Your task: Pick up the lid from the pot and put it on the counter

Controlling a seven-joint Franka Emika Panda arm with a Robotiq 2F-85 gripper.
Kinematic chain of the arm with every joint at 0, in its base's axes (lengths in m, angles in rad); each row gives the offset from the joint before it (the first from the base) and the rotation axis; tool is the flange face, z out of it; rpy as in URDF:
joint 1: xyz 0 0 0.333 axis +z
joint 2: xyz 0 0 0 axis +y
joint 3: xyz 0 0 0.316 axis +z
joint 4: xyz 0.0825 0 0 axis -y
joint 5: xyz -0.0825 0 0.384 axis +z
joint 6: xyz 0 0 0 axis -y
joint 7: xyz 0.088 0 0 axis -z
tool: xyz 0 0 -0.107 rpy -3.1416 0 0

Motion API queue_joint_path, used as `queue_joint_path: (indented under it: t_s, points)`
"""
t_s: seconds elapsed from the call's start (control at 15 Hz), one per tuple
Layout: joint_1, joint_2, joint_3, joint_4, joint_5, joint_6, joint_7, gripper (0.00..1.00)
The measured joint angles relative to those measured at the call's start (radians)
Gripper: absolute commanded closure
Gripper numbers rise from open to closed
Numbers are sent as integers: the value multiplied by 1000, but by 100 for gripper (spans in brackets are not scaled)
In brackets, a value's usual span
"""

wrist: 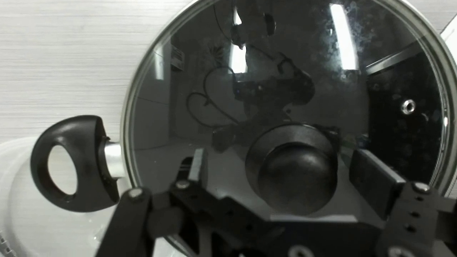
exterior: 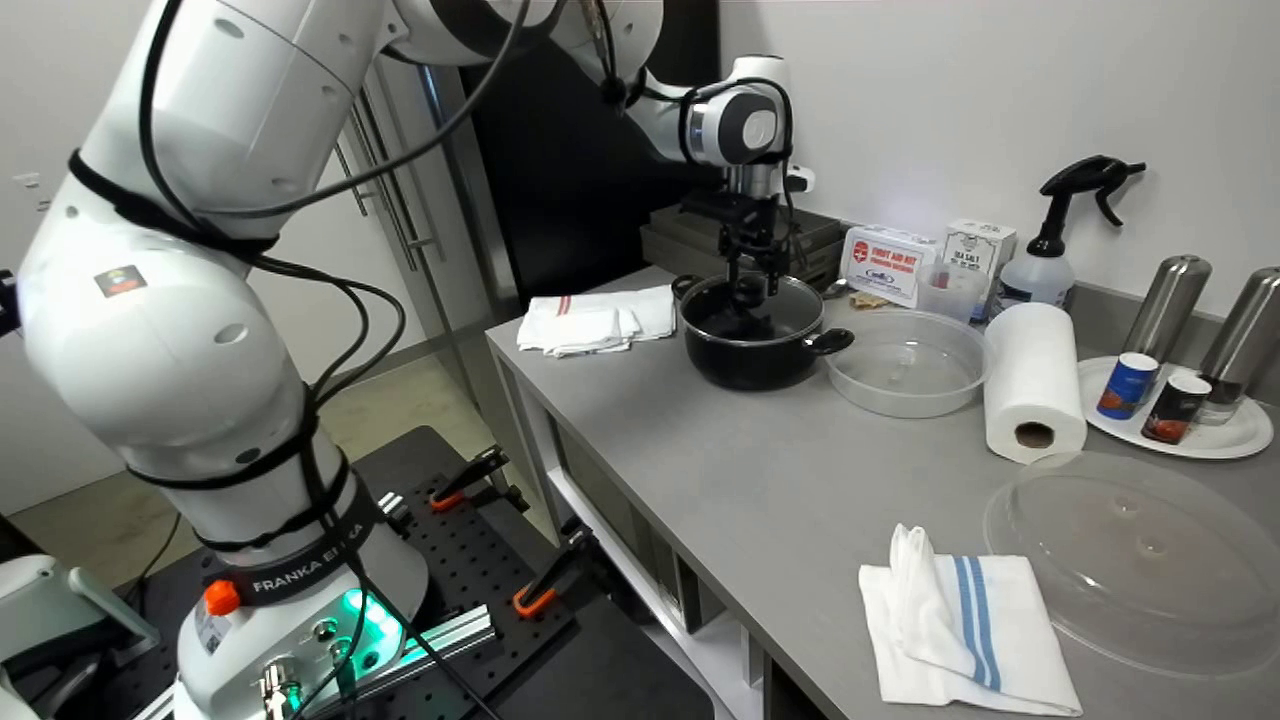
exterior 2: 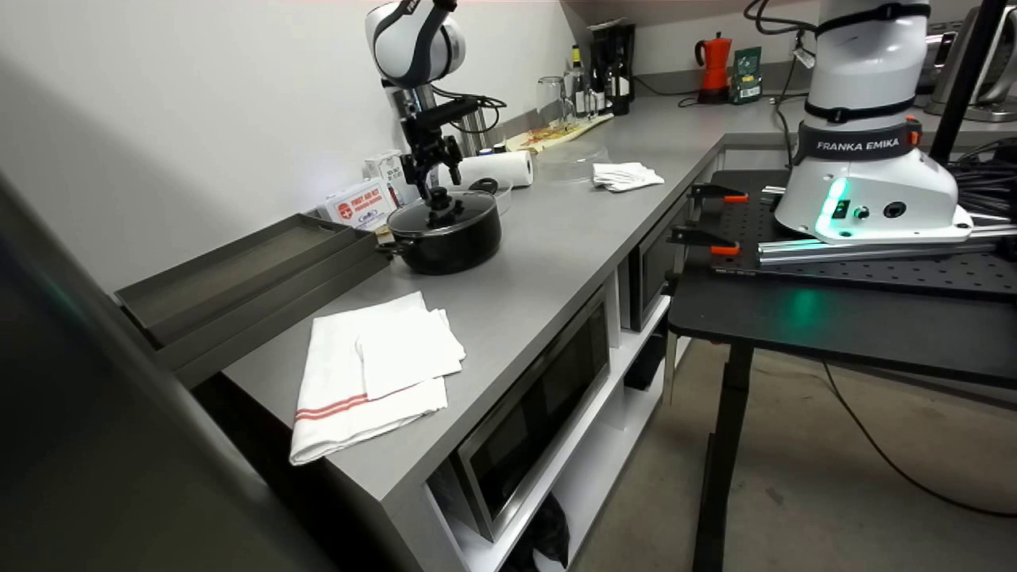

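Observation:
The glass lid rests on the black pot in both exterior views; lid and pot sit near the wall. The pot stands on the light-grey counter. My gripper points straight down over the lid's centre; it also shows in an exterior view. In the wrist view the open gripper has one finger on each side of the lid's black knob, with a gap on both sides. The lid's glass fills much of that view, beside a pot handle.
A clear round dish stands close beside the pot. A folded white towel, dark grey trays and a first-aid box are nearby. A paper towel roll, a larger clear cover and another towel lie farther along.

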Motion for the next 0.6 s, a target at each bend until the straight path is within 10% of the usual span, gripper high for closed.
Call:
queue_joint_path:
  t_s: [0.4,0.6]
  points:
    - [-6,20,0,32,1,-3,0,2]
    - [-9,25,0,42,1,-5,1,31]
